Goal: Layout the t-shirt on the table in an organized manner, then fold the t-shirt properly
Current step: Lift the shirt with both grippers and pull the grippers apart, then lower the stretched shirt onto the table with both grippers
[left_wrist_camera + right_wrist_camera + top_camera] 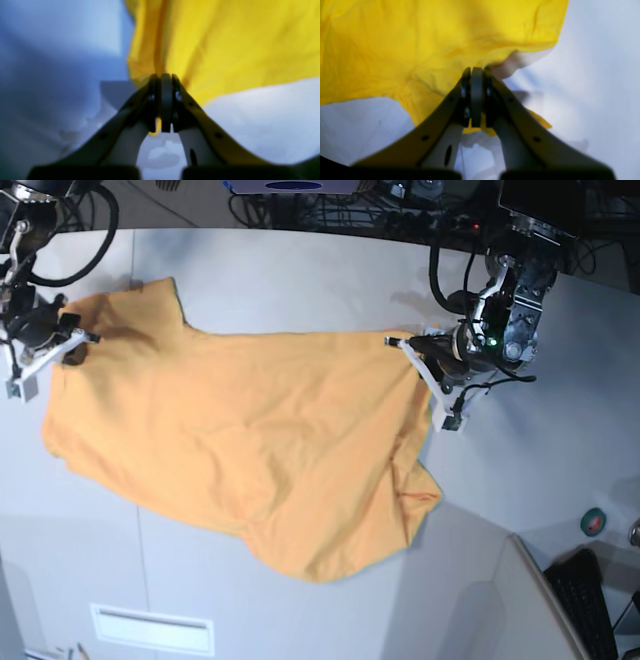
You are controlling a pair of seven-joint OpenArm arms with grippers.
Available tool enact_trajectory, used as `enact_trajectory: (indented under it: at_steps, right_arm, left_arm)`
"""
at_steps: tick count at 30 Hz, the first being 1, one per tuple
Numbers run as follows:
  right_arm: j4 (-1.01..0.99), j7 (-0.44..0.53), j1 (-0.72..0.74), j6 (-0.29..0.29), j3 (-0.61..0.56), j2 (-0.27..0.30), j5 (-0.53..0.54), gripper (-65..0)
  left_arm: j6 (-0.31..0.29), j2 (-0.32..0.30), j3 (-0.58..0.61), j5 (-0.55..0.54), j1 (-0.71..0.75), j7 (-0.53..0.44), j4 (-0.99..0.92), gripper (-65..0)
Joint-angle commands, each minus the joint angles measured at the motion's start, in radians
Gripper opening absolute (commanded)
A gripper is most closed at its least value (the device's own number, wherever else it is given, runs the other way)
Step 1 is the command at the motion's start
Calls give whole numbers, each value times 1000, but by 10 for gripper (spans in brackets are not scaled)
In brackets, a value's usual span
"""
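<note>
Base view showed the t-shirt (250, 450) spread across the desk (300, 270), stretched between both arms; the left claw (412, 345) was clamped on its edge at that view's right, and the right claw (72, 332) pinched its opposite edge

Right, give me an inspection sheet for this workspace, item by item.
Surface: table, pale, thin dark seam lines.
Job's things: t-shirt, orange, spread but wrinkled, not folded; one edge bunched on the base view's right.
Clutter: small green round object near the table's edge.
Grippers: left gripper shut on t-shirt; right gripper shut on t-shirt.
Cables: black cables looping from both arms.
Surroundings: dark keyboard at the corner; equipment behind the table.
</note>
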Motion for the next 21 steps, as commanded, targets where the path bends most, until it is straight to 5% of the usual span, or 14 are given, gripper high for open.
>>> enact_trajectory:
  at_steps: [1,5,8,12,15,21]
  right_arm:
    - [12,22,10,4,4,26,14,-650]
    - [12,22,5,4,8,33,14,-650]
    - [12,22,2,4,10,33,14,-650]
    - [15,22,-4,4,10,33,14,-650]
    - [15,22,-4,4,10,33,14,-650]
    - [15,22,-2,4,5,33,14,-650]
  left_arm:
    - [2,-12,-5,7,-8,-13,16,-592]
    - [2,-11,-6,7,27,-11,22,-201]
    - [2,-11,-19,7,56,-13,30,0]
    - [-5,12,-140,-24,127,-13,133,0]
    - [-15,18,-284,-145,161,-13,171,0]
    - [-181,18,-476,-441,159,-13,53,0]
